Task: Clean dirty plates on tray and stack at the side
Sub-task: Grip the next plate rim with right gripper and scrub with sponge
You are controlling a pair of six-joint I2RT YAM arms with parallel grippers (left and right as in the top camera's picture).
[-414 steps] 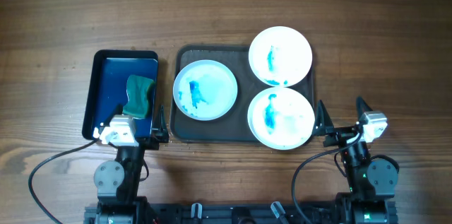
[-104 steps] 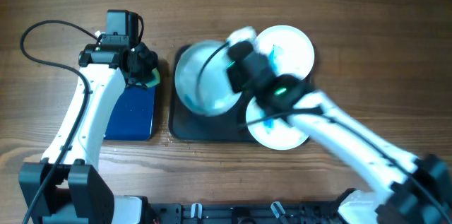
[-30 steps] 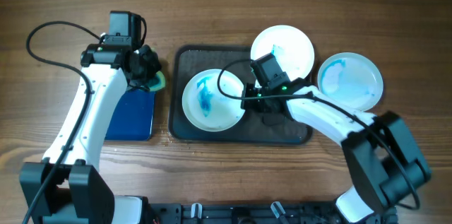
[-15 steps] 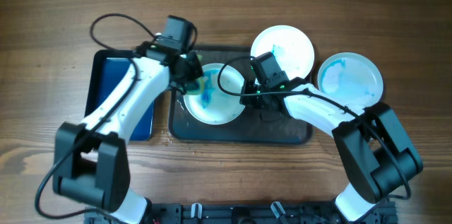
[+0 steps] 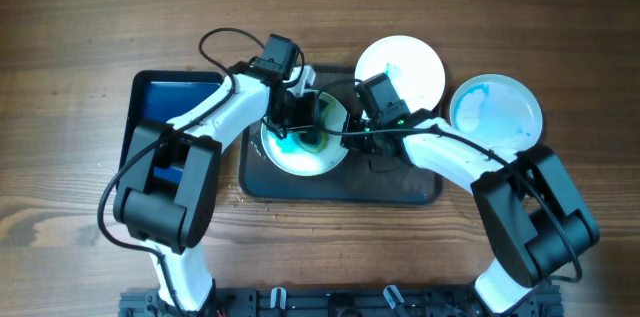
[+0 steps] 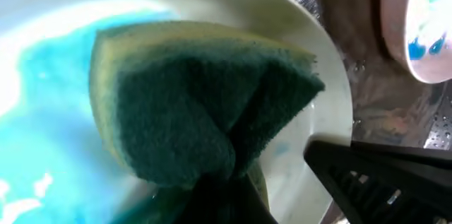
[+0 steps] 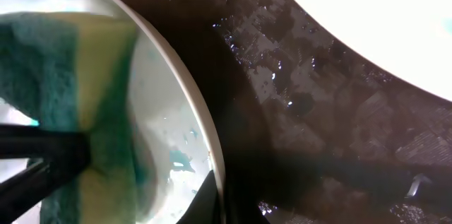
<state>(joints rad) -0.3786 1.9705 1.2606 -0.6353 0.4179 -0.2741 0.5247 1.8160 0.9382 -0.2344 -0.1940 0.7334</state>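
Currently on the wooden table (image 5: 80,27):

1. Tray (image 5: 400,185), large, dark grey-black, surface wet and beaded in the right wrist view. It carries 2 plates.
2. Front plate (image 5: 305,159), white, on the tray's left half, coated with a blue film. Both arms converge over it and hide part of it from overhead.
3. Left gripper (image 5: 300,119), closed on a sponge (image 6: 191,104), green scouring face up over a yellow body, pressed against the front plate's inner surface.
4. Right gripper (image 5: 348,137), pinched narrowly on the front plate's right rim; in the right wrist view 1 dark finger lies against the inside of the rim.
5. Rear plate (image 5: 405,67), white, at the tray's far right corner, just beside the right gripper, with blue marks near its edge.
6. Side plate (image 5: 497,115), off the tray, on the table just to its right, covered in a pale blue film.
7. Small tray (image 5: 165,92), black with a blue inside, left of the large tray, partly covered by the left arm.
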